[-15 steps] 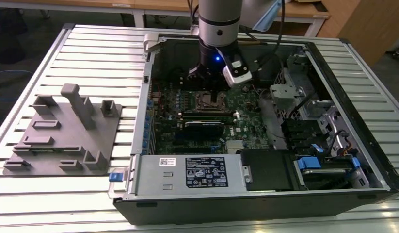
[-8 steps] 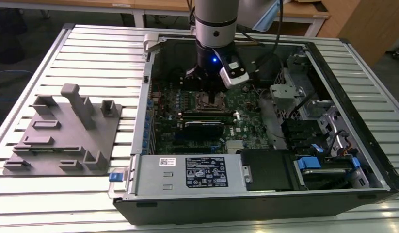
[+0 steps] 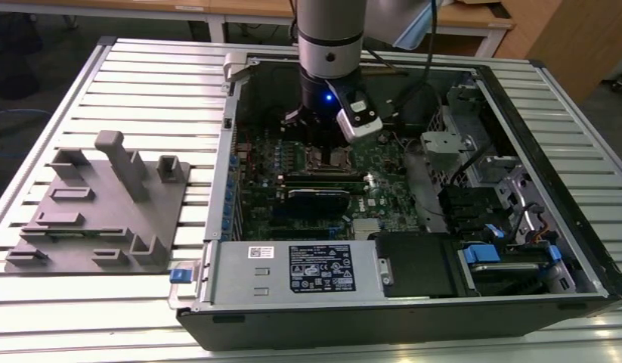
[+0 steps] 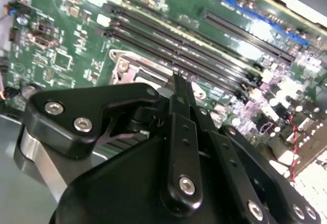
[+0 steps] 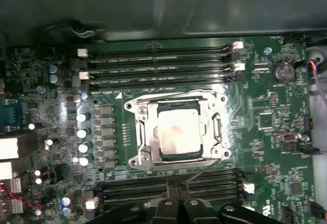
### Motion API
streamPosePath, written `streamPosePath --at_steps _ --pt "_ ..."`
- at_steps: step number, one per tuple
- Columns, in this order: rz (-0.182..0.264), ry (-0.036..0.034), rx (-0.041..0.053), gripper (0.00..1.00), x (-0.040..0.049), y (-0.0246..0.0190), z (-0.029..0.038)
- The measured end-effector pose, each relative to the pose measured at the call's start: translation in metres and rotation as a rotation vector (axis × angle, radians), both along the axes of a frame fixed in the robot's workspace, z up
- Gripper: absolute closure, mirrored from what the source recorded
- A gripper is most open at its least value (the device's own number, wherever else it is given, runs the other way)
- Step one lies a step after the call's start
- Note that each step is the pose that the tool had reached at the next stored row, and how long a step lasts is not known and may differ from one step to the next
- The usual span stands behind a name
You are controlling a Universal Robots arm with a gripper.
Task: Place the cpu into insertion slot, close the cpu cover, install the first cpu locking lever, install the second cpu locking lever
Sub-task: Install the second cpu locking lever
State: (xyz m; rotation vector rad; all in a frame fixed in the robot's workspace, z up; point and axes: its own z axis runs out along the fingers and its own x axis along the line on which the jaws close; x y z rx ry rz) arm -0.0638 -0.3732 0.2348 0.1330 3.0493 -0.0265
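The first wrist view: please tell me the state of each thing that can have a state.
cpu: seated flat in the insertion slot.
insertion slot: occupied by the chip.
cpu cover: closed down around the chip.
memory slots: mostly empty.
gripper: low over the board, beside the socket.

Open room above the insertion slot (image 5: 178,131), memory slots (image 5: 158,63) flanking it.

The exterior view looks steeply down from well back on the open computer case (image 3: 412,189), its motherboard (image 3: 321,189) toward 12 o'clock, while both wrist views ride close above that motherboard, sharing its memory slots (image 5: 158,63).
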Motion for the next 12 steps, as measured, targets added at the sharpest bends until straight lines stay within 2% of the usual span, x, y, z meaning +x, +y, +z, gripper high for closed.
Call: streamPosePath --at_steps 12 --pt "0.0 -0.0024 0.0001 0.89 -0.0151 -0.0043 -0.0092"
